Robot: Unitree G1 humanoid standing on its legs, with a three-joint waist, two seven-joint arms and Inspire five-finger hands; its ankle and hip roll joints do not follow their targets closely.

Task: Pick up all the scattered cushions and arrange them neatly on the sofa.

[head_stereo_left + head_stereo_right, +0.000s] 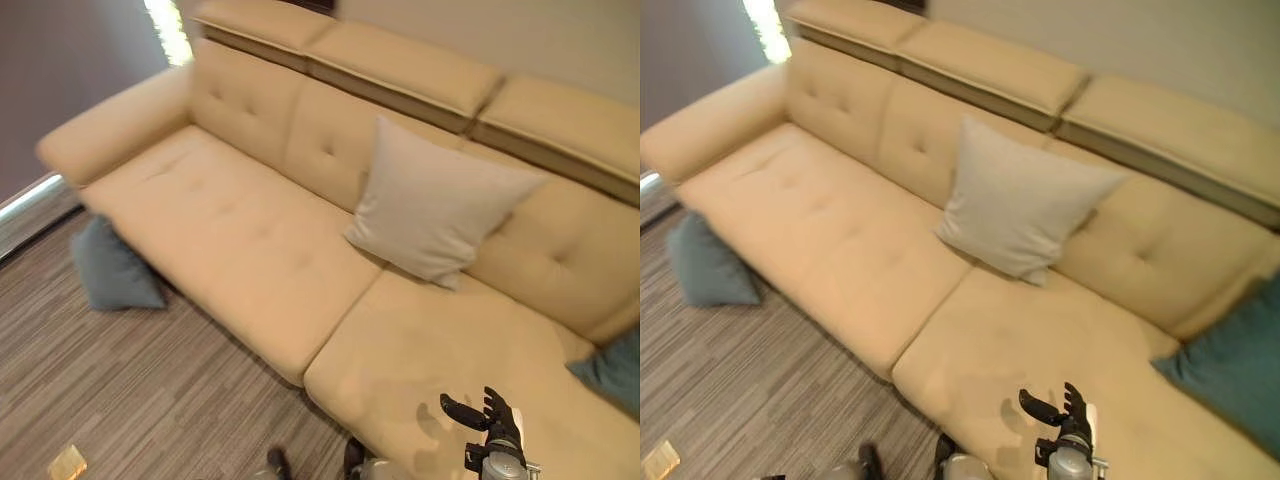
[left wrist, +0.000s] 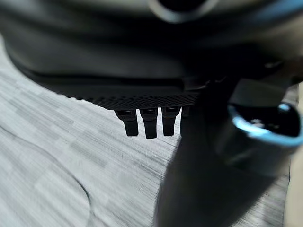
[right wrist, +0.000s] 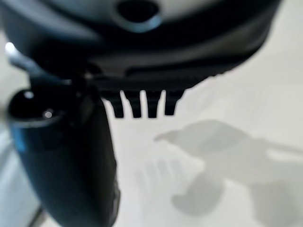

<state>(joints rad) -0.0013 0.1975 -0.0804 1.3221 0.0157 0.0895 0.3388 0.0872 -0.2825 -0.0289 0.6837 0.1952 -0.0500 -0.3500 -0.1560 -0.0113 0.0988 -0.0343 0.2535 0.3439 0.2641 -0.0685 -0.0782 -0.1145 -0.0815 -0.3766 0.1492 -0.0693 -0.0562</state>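
Right robot hand hovers low over the near right part of the sofa seat with its fingers spread and holding nothing; the left robot hand hangs over the striped floor, its fingers straight and empty. Largest of all is the cream sofa, which stretches from directly under the right robot hand far off to its left and beyond it. A pale grey cushion leans upright against the sofa back, beyond the right robot hand and slightly to its left. A teal cushion lies on the seat to the right of that hand, against the sofa's right end. Another blue-grey cushion rests on the floor far to the hand's left, propped against the sofa's front edge under the left armrest.
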